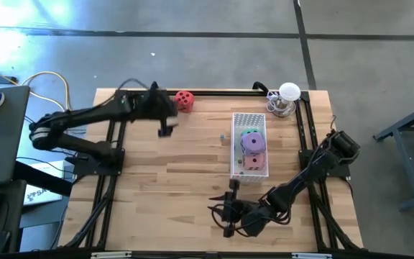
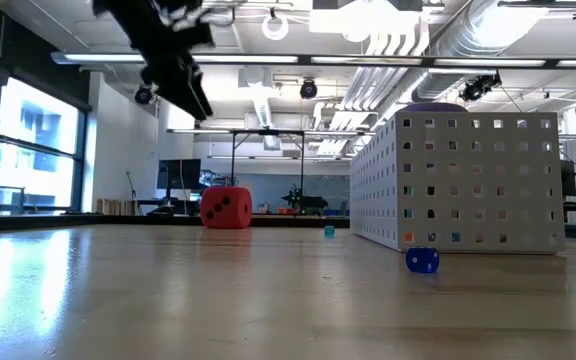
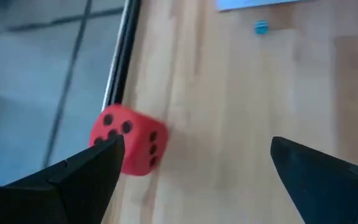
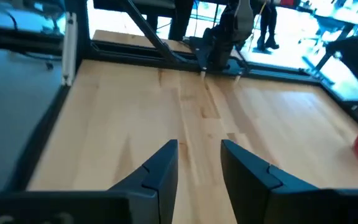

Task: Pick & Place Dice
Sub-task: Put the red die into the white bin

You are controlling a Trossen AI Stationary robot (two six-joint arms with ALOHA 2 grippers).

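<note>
A red die [image 1: 184, 101] rests on the table near its far edge, also seen as the red die [image 3: 129, 146] in the left wrist view. My left gripper [image 1: 165, 128] hangs open in the air just left of it and nearer, its fingers [image 3: 86, 174] well above the wood. A white perforated box [image 1: 236, 155] holds the green die [image 1: 249, 132], the purple die [image 1: 252, 142] and the pink die [image 1: 254, 160]. My right gripper [image 1: 230, 210] waits near the table's front edge, its fingers [image 4: 166, 165] a narrow gap apart with nothing between them.
A tiny blue bead die [image 2: 422, 261] lies in front of the box [image 2: 458, 180], and a teal bead [image 2: 329, 231] lies farther back. A glass object with a white ball [image 1: 286, 99] stands at the far right corner. Bare wood lies left of the box.
</note>
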